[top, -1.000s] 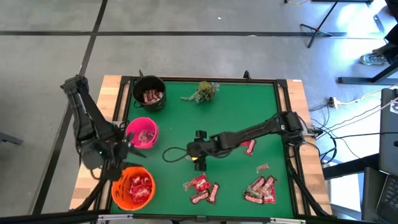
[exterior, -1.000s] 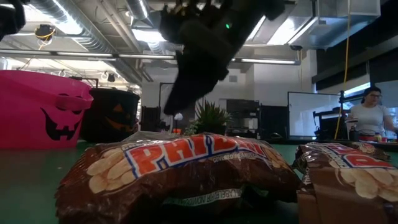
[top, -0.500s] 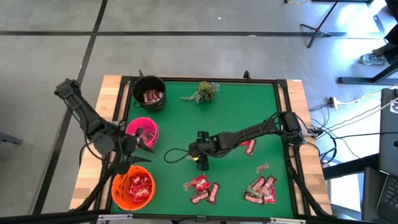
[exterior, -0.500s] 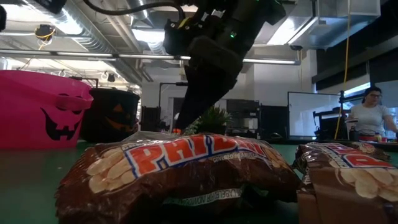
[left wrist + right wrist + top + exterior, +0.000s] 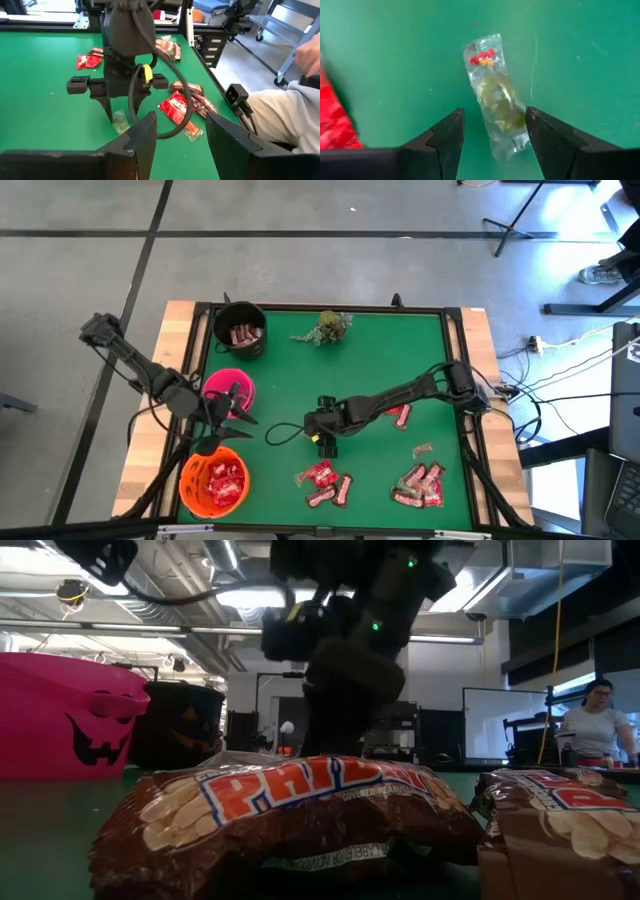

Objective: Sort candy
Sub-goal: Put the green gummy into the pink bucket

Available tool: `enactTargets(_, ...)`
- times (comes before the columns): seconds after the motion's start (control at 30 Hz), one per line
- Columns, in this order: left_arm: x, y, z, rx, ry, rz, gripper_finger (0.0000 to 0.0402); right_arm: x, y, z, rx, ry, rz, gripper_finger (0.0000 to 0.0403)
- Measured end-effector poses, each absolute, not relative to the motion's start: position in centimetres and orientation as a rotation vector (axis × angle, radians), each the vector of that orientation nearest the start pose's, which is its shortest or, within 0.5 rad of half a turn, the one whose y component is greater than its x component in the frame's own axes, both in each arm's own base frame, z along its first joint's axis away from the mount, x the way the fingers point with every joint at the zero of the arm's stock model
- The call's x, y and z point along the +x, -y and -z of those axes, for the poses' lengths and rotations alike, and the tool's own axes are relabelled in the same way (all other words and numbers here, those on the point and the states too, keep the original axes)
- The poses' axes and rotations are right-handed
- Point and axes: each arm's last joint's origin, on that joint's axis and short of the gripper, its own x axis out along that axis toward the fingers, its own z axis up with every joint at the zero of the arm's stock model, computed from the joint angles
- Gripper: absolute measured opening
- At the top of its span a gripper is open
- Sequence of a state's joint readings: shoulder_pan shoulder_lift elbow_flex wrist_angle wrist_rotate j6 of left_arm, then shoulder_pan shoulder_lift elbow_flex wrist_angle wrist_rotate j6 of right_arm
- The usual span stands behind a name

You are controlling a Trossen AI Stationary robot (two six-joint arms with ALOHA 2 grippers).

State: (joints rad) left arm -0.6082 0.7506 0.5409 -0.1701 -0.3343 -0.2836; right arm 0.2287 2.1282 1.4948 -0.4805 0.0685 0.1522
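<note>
Right gripper (image 5: 492, 150): fingers apart, empty, low over the green mat (image 5: 380, 360) mid-table, straddling a clear-wrapped sweet (image 5: 496, 102) lying flat. Left gripper (image 5: 232, 415): fingers apart, empty, between pink bowl (image 5: 215, 385) and orange bowl (image 5: 190, 480). Candy (image 5: 325, 483): loose red and brown pieces along the mat's near edge; more in the orange and black bowl (image 5: 240, 330).

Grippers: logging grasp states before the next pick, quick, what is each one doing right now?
Left gripper: open, empty, beside the pink bowl.
Right gripper: open, straddling a clear-wrapped candy on the green mat, not gripping.
</note>
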Motion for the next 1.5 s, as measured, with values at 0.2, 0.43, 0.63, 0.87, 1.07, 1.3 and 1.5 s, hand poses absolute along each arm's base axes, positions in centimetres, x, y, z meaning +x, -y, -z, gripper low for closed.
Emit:
enactTargets(0.2,14.5,8.5,-25.4,-0.112,-0.378,0.212,0.0157,42.7,-9.7,-13.4,-0.035,-1.124,-0.051,0.0200)
enactTargets(0.43,14.5,8.5,-25.4,-0.113,-0.376,0.214,0.0157,42.7,-9.8,-13.4,-0.039,-1.128,-0.064,0.0092)
enactTargets(0.63,14.5,8.4,-25.5,-0.106,-0.367,0.173,0.0157,43.1,-9.8,-14.1,-0.066,-1.129,-0.059,0.0010)
enactTargets(0.87,14.5,8.3,-25.5,-0.091,-0.356,0.127,0.0157,44.1,-9.8,-16.8,-0.076,-1.064,-0.026,0.0039)
enactTargets(1.07,14.9,8.4,-25.1,-0.023,-0.368,0.099,0.0157,45.3,-10.0,-19.5,-0.072,-0.976,-0.011,0.0043)
enactTargets(1.3,16.0,9.0,-23.7,0.100,-0.427,0.046,0.0157,46.3,-10.3,-22.2,-0.054,-0.892,-0.017,0.0044)
enactTargets(1.5,17.1,9.5,-22.7,0.210,-0.447,0.004,0.0157,46.8,-10.4,-24.1,-0.041,-0.830,-0.022,0.0044)
